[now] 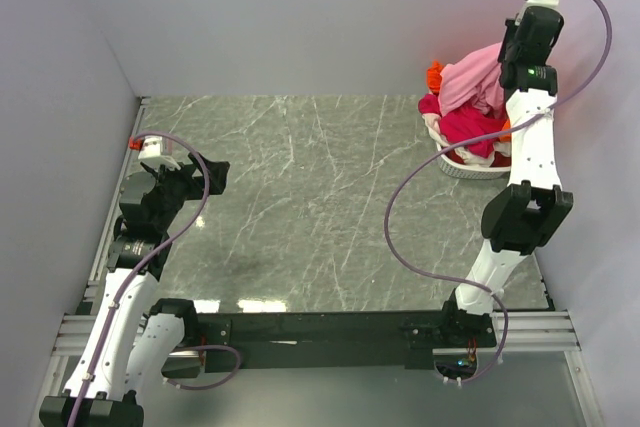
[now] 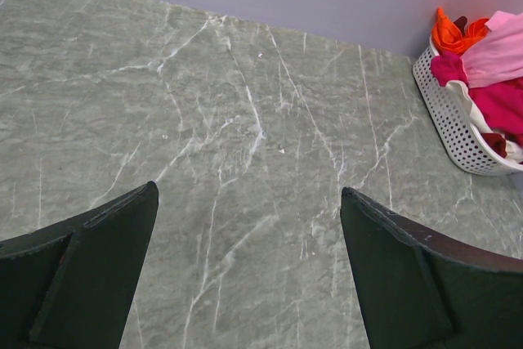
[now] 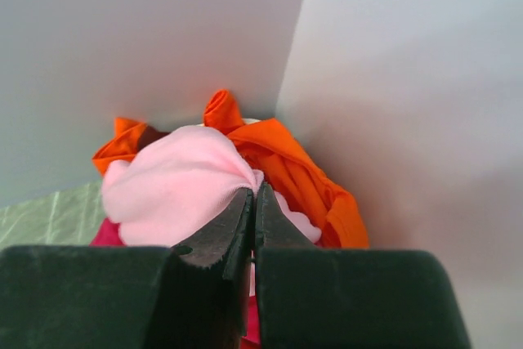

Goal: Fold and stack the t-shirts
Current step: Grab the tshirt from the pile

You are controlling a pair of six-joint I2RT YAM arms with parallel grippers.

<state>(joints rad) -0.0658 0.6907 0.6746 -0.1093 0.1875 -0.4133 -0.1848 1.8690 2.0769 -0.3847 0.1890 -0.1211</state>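
A white basket (image 1: 470,168) at the back right holds a bundle of shirts. The light pink shirt (image 1: 470,79) is on top and pulled upward. The magenta shirt (image 1: 465,129) lies under it, and the orange shirt (image 1: 434,74) shows at the back. My right gripper (image 3: 255,189) is shut on a fold of the light pink shirt (image 3: 176,185), above the orange shirt (image 3: 302,177). My left gripper (image 2: 249,194) is open and empty, over bare table at the left (image 1: 205,175). The left wrist view shows the basket (image 2: 453,124) far off.
The marbled grey table (image 1: 300,207) is walled at the back and both sides. The basket sits in the back right corner against the walls. The right arm (image 1: 525,167) reaches up over the basket. A purple cable (image 1: 400,217) loops across the right of the table.
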